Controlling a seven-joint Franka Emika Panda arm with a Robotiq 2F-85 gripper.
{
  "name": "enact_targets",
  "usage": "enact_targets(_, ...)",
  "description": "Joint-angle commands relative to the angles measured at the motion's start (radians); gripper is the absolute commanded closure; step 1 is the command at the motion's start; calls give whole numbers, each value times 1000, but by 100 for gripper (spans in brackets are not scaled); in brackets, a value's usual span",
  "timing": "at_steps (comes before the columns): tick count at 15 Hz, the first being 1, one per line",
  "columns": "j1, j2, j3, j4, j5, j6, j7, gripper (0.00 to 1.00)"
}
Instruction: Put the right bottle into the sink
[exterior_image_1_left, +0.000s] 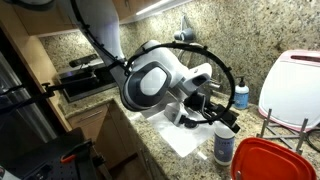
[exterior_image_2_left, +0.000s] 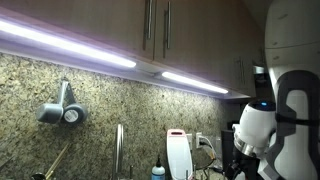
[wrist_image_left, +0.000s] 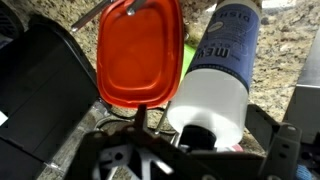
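My gripper (exterior_image_1_left: 222, 115) stands wide open and holds nothing. The right bottle (wrist_image_left: 215, 90) stands upright just under my jaws, black cap nearest me, white body and bluish label beyond. Just beside the bottle sits a red container (wrist_image_left: 140, 55), not touching my fingers.

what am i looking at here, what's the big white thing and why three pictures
The big white thing is a robot arm with a two-fingered gripper at its end. Two pictures come from cameras set up around a kitchen counter. The third looks down from a camera on the robot's wrist. On the granite stand a white bottle with a bluish label and a red plastic container beside it. The gripper is open above the bottle and holds nothing.
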Motion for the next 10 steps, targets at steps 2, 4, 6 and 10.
enact_targets(2, 8, 2, -9, -1, -6, -11, -7, 0)
enact_targets(4, 2, 2, -6, 0, -11, -4, -9, 0)
enact_targets(6, -9, 16, 3, -1, -28, -11, -20, 0)
enact_targets(10, 9, 17, -12, -4, -28, -52, -32, 0)
